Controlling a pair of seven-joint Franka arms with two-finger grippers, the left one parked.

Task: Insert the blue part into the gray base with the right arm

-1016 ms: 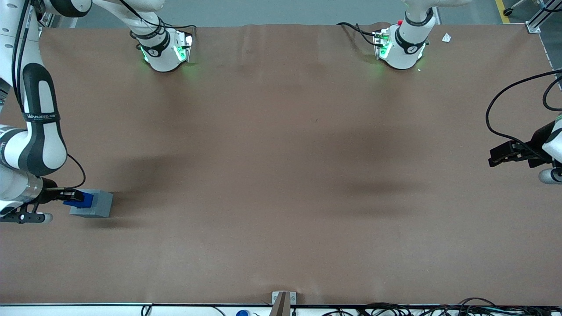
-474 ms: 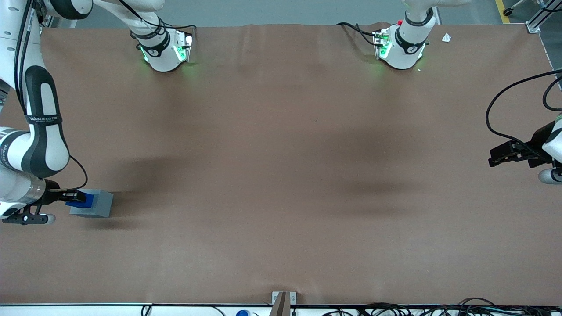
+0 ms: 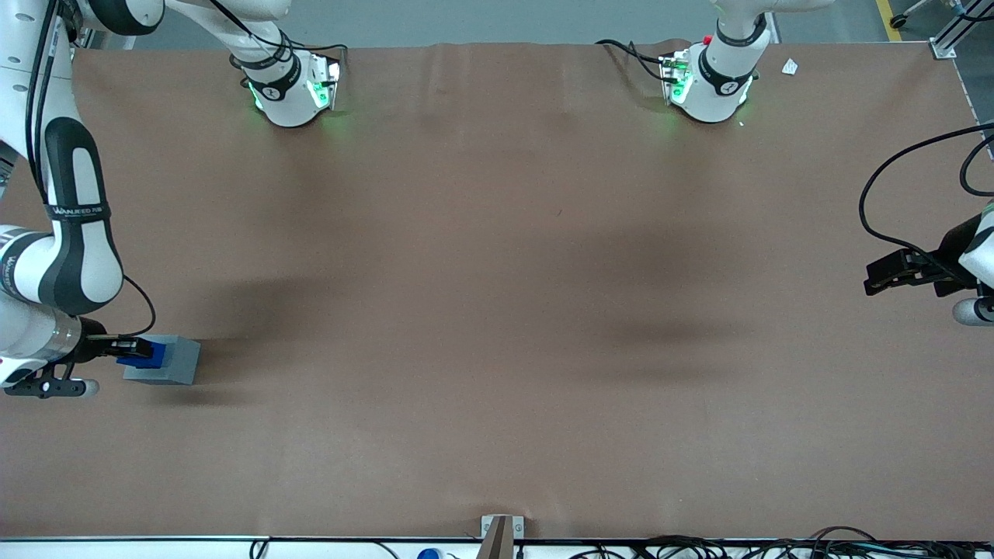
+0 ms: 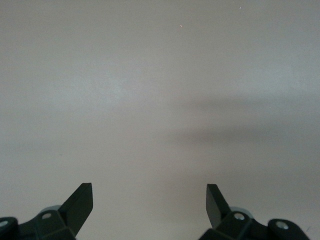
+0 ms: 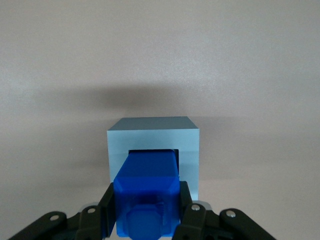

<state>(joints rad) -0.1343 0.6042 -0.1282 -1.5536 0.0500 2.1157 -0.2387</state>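
While clamped on the bright blue blocky plastic part (image 5: 146, 192), black two-finger gripper (image 5: 146, 212) above light gray cube base (image 5: 152, 136), part's tip at socket rim, bare brown tabletop (image 3: 497, 310) around base.

We see a brown table (image 3: 497, 310) with darker soft shadows across it. The base (image 5: 153, 137) is light gray, bluish in the wrist view, plain on every face we can see. The part (image 5: 146, 192) is bright, saturated blue, plain too. The gripper (image 5: 146, 212) closed on the part near the table's working-arm end is black. The right arm (image 3: 66, 233) is white with black panels, a black band with white lettering, and a silver wrist.
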